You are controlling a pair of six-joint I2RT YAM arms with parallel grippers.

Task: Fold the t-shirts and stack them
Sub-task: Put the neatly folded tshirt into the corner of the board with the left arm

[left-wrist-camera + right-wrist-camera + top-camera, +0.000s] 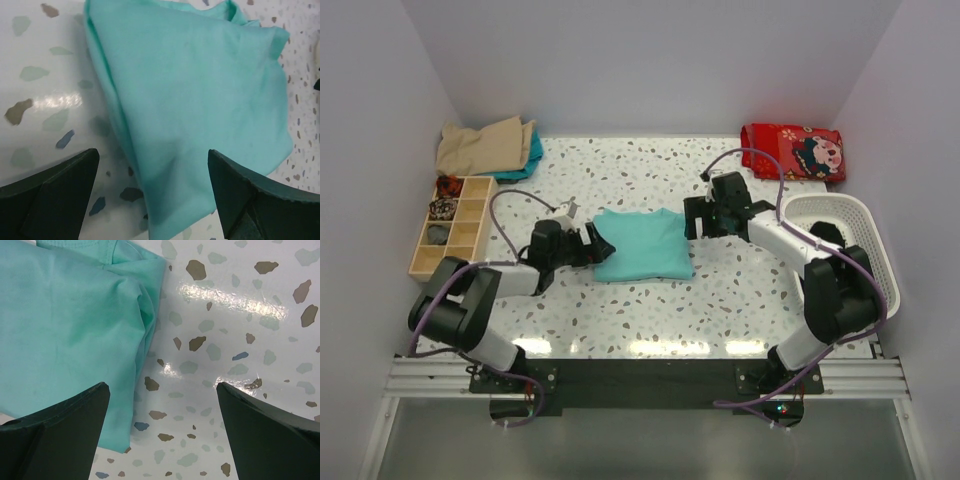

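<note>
A teal-green t-shirt (642, 245) lies folded into a compact rectangle on the speckled table between both arms. My left gripper (591, 244) sits low at its left edge, jaws wide open. In the left wrist view the near corner of the folded tee (200, 100) reaches between the open fingers (60, 197), and nothing is gripped. My right gripper (693, 220) is at the tee's right edge, also open. In the right wrist view the tee's edge (65, 340) lies by the left finger (60, 432), with bare table between the fingers. A tan t-shirt (480, 145) lies folded at the back left.
A teal cloth (533, 152) peeks from under the tan one. A red patterned cloth (792, 150) lies at the back right. A white laundry basket (865, 215) stands at the right edge by the right arm. A wooden compartment tray (448, 228) sits at the left.
</note>
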